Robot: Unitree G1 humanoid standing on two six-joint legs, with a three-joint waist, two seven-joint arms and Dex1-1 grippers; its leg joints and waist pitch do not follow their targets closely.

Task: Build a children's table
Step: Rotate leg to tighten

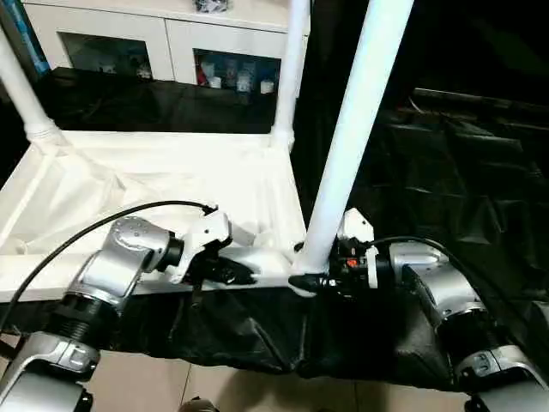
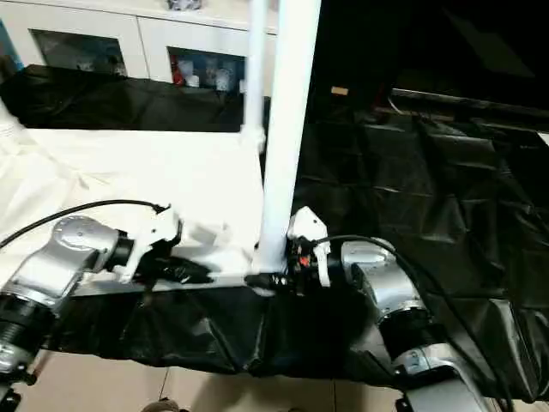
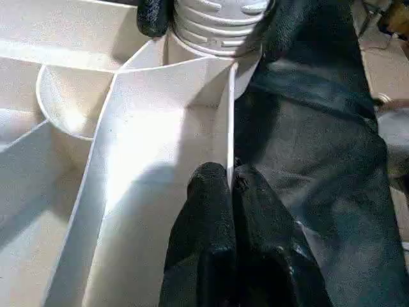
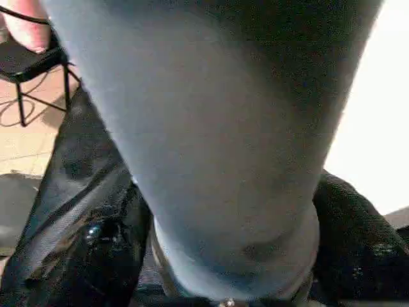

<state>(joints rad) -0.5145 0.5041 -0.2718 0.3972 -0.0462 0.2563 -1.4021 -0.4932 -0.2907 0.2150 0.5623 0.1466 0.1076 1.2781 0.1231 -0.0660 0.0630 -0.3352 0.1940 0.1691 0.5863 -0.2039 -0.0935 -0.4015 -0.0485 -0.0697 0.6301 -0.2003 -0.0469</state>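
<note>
Plainly the risk sits at the near right corner of the upturned tabletop (image 1: 171,172), which lies ribbed side up on a surface draped in black sheeting (image 1: 446,172), with a white glass-door cabinet (image 1: 163,39) behind it. Two legs already stand in the far corner sockets, the far left leg (image 1: 21,90) and the far right leg (image 1: 290,69), while the near leg (image 1: 356,129) rises from the corner socket (image 3: 77,102) nearest the robot's right side and tilts slightly. The right gripper (image 1: 316,276) has its black fingers spread around the base of that leg, at the ribbed collar (image 3: 214,29). The left gripper (image 3: 229,192) has its fingers pinched together on the thin edge wall of the tabletop just beside that corner. If the leg goes in crooked, its collar could bind or skip rather than seat squarely. A hard twist or push from the right could also drag the light tabletop across the slick sheeting, since the left pinch holds little plastic and may slip off.
</note>
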